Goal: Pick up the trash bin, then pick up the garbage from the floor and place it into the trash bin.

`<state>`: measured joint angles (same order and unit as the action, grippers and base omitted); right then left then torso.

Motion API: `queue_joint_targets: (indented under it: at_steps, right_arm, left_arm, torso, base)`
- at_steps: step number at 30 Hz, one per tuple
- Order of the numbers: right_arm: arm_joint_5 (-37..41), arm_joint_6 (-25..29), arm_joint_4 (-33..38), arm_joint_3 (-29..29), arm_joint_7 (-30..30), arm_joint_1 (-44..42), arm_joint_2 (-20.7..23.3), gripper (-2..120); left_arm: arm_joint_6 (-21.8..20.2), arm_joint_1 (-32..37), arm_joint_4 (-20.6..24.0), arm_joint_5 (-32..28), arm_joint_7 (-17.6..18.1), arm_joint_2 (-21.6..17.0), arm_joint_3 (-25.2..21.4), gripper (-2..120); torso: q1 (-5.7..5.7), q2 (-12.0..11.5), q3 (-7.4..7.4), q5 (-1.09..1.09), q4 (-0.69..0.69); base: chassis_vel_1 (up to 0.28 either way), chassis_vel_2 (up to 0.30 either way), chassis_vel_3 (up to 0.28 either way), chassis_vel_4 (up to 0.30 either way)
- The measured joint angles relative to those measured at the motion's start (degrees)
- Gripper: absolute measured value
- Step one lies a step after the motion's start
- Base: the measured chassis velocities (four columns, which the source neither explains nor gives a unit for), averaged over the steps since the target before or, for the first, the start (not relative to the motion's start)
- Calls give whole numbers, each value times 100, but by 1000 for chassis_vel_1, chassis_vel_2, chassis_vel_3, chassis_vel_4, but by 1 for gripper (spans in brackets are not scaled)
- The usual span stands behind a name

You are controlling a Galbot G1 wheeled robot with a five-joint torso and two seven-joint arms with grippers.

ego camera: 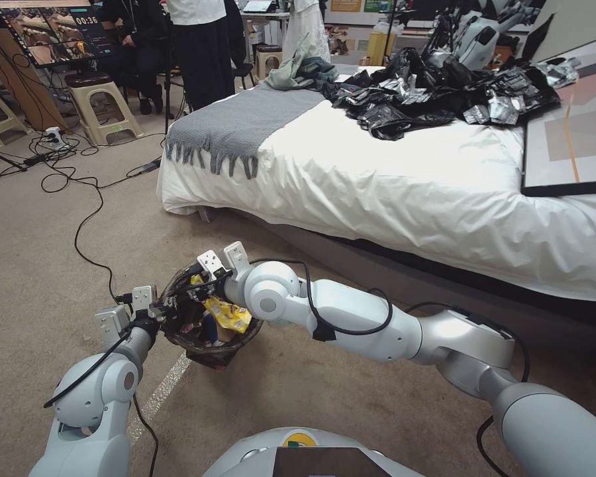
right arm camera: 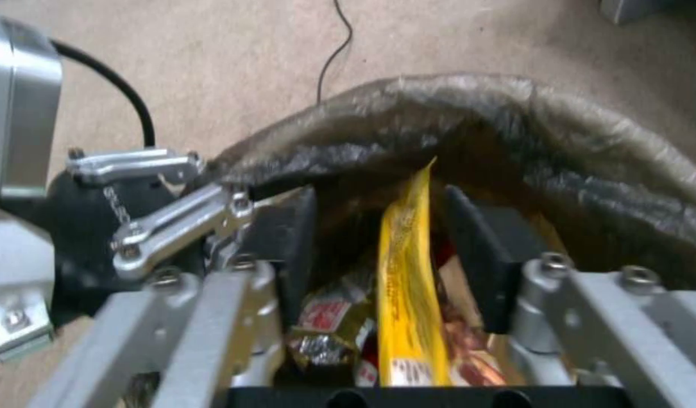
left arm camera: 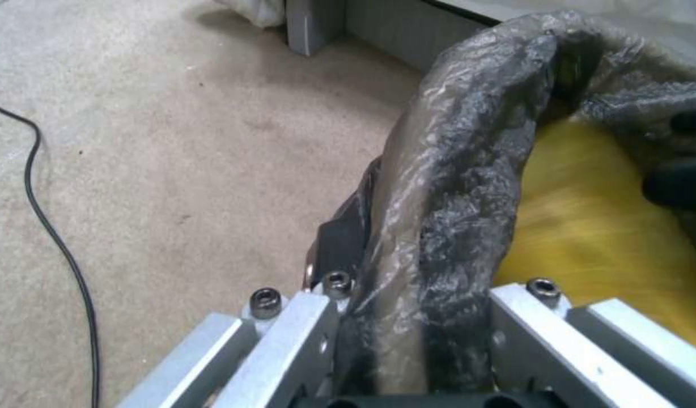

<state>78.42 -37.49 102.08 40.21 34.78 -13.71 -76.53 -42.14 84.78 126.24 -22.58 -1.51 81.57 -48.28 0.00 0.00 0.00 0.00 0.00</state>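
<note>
The trash bin [ego camera: 208, 324] hangs off the floor [ego camera: 46, 265] in front of me, near the bed [ego camera: 410, 179], and I judge it light but floppy at the top: the dark liner bag [left arm camera: 446, 187] folded over the rim is thin and slick, so the firm hold is the hard rim under it. My left gripper [ego camera: 153, 311] is clamped on that rim at the bin's left side, plastic bunched between the jaws. My right gripper [right arm camera: 382, 238] is over the bin's mouth at its far edge, jaws spread apart, with the yellow wrapper [right arm camera: 408, 283] standing between them, touching neither as far as I can tell. It looks crinkly, near weightless, best pinched flat across its faces. Its print is too blurred to read; a red-and-white label [right arm camera: 325, 311] below is unreadable too.
</note>
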Motion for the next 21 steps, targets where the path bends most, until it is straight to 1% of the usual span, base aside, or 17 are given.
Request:
queue_joint_targets:
  at_steps: [1, 2, 5, 6, 8, 9, 10, 12, 13, 14, 15, 17, 18, 20, 21]
  right_arm:
    - [2, 11, -2, -12, -2, 2, -1, 53]
    - [2, 11, -2, -12, -2, 2, -1, 53]
    - [5, 56, 5, -41, -3, 2, 12, 67]
    - [5, 56, 5, -41, -3, 2, 12, 67]
    - [-1, 131, 73, -77, 1, -4, 28, 78]
    - [-1, 142, 96, -97, 4, -6, 29, 80]
    - [-1, 142, 96, -97, 4, -6, 29, 80]
    - [5, 161, 157, -186, 24, -6, 30, 92]
    - [6, 172, 176, -225, 33, -1, 30, 95]
    - [6, 172, 176, -225, 33, -1, 30, 95]
    - [-9, 217, 207, -280, 34, 27, 41, 99]
    - [-27, 251, 239, -353, 34, 51, 48, 100]
    - [-59, 288, 272, -447, 34, 68, 55, 100]
    - [-381, 446, 376, -816, 59, 135, 119, 100]
    - [-381, 446, 376, -816, 59, 135, 119, 100]
  left_arm:
    - [0, -2, -4, 0, 0, 0, 0, 5]
    - [0, -2, -4, 0, 0, 0, 0, 5]
    - [0, -2, -11, 15, -14, 3, 1, 5]
    - [0, -2, -11, 15, -14, 3, 1, 5]
    - [0, -5, -20, 34, -26, 6, 1, 5]
    - [0, -5, -24, 38, -31, 6, 1, 5]
    - [0, -5, -24, 38, -31, 6, 1, 5]
    - [0, -5, -41, 65, -48, 6, 1, 5]
    - [0, -5, -43, 73, -54, 6, 1, 5]
    - [0, -5, -43, 73, -54, 6, 1, 5]
    - [0, -5, -43, 78, -58, 6, 1, 5]
    - [0, -6, -43, 79, -59, 6, 1, 5]
    - [0, -8, -43, 78, -60, 4, 1, 5]
    - [0, -7, -21, 70, -60, -10, -6, 5]
    - [0, -7, -21, 70, -60, -10, -6, 5]
  torso:
    - [0, 0, 0, 0, 0]
    - [0, 0, 0, 0, 0]
    - [0, 0, 0, 0, 0]
    - [0, 0, 0, 0, 0]
    - [0, 0, 0, 0, 0]
    - [0, 0, 0, 0, 0]
    - [0, 0, 0, 0, 0]
    - [0, 0, 0, 0, 0]
    - [0, 0, 0, 0, 0]
    - [0, 0, 0, 0, 0]
    - [0, 0, 0, 0, 0]
    - [0, 0, 0, 0, 0]
    - [0, 0, 0, 0, 1]
    - [0, 0, 0, 0, 2]
    - [0, 0, 0, 0, 2]
  base:
    - [0, 0, 0, 0]
    - [0, 0, 0, 0]
    - [0, 0, 0, 0]
    - [0, 0, 0, 0]
    - [0, 0, 0, 0]
    - [0, 0, 0, 0]
    - [0, 0, 0, 0]
    - [0, 0, 0, 0]
    - [0, 0, 0, 0]
    - [0, 0, 0, 0]
    - [0, 0, 0, 0]
    - [0, 0, 0, 0]
    - [0, 0, 0, 0]
    - [0, 0, 0, 0]
    - [0, 0, 0, 0]
